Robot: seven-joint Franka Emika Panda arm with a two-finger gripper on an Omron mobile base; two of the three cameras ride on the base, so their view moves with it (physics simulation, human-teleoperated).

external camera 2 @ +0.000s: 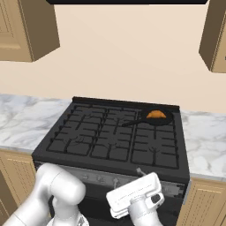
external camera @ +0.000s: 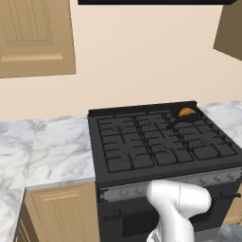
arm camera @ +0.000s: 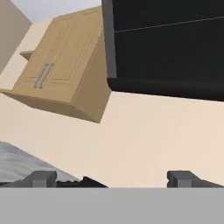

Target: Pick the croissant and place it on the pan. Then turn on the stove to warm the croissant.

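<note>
Gripper (arm camera: pixel 112 178) open; croissant (external camera: pixel 187 112) in pan (external camera: pixel 185 116).

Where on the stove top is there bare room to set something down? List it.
The stove grates are bare across the left and front burners. The back right corner is taken by the pan holding the croissant. The marble counter left of the stove is also open.

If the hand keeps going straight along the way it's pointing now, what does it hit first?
Judging by the hand view, the hand, open and empty, points up and back over the stove. Nothing stands close ahead; first contact would probably be the beige back wall below the black hood, though depth is unclear.
</note>
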